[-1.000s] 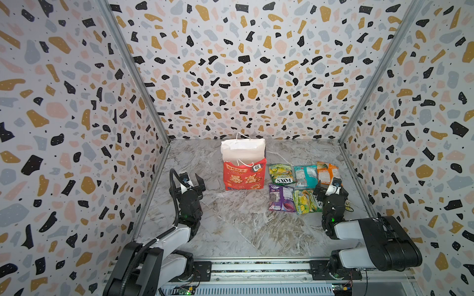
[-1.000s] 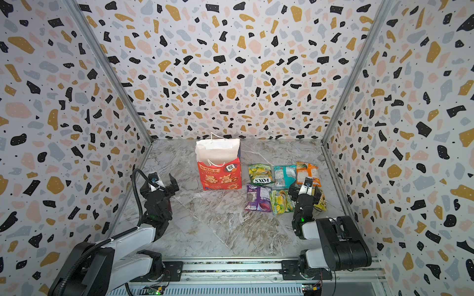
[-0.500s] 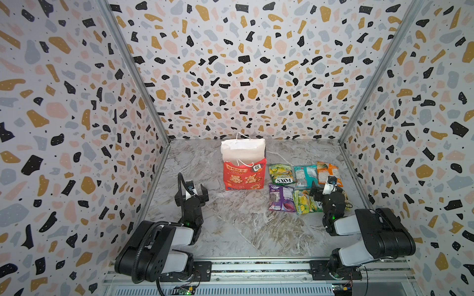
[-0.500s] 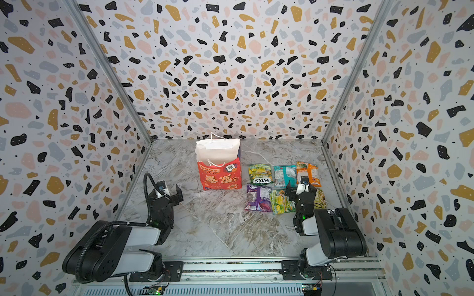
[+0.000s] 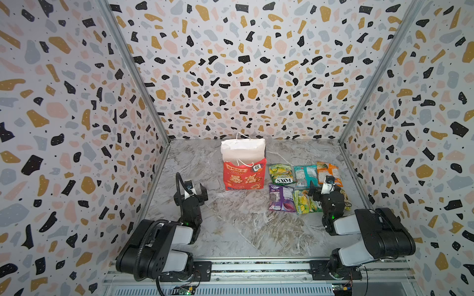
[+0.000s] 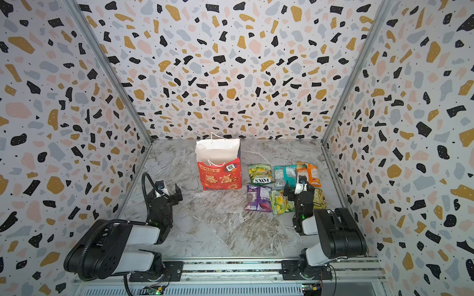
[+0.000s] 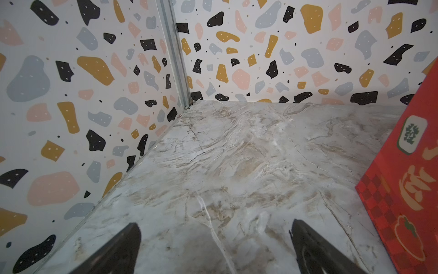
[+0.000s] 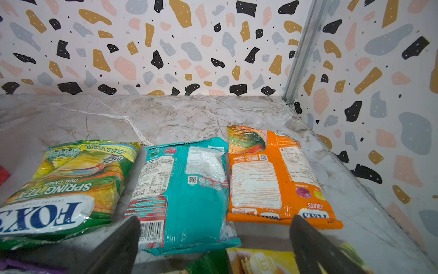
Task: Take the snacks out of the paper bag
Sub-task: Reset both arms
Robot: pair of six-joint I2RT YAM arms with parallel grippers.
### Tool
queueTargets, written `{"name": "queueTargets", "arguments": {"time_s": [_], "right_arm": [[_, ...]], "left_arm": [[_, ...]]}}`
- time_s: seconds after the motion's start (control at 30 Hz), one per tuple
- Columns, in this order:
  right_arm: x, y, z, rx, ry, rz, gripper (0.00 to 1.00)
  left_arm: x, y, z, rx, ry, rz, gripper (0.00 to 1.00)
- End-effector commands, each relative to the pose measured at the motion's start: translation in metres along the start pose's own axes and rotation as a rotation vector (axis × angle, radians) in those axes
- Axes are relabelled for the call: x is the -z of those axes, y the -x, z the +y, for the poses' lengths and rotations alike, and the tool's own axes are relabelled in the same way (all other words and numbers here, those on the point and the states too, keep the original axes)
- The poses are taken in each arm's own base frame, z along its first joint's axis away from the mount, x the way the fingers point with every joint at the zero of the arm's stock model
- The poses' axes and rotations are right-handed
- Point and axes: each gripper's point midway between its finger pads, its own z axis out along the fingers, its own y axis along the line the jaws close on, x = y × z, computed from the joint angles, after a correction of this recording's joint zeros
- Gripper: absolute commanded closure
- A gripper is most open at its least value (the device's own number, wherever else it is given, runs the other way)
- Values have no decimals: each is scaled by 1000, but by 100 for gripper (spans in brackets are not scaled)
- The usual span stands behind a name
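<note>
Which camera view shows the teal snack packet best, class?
The right wrist view: the teal packet lies close up, its barcode and printed label plain. Both top views show it small, between the FOX'S packet and the orange packet. The left wrist view misses it.

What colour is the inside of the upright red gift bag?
White. The red paper gift bag shows it best in a top view.
</note>
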Motion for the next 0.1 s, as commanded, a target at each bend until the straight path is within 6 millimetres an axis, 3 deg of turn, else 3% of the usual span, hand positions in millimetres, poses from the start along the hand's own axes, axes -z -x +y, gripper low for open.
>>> {"name": "queueTargets", "arguments": {"time_s": [0.0, 0.07], "right_arm": [[-3, 12, -1, 9, -10, -33, 1], [-2, 12, -1, 9, -10, -36, 1]], "left_arm": [[-1, 20, 0, 47, 0, -70, 0], [0, 20, 1, 50, 1, -71, 0]]}}
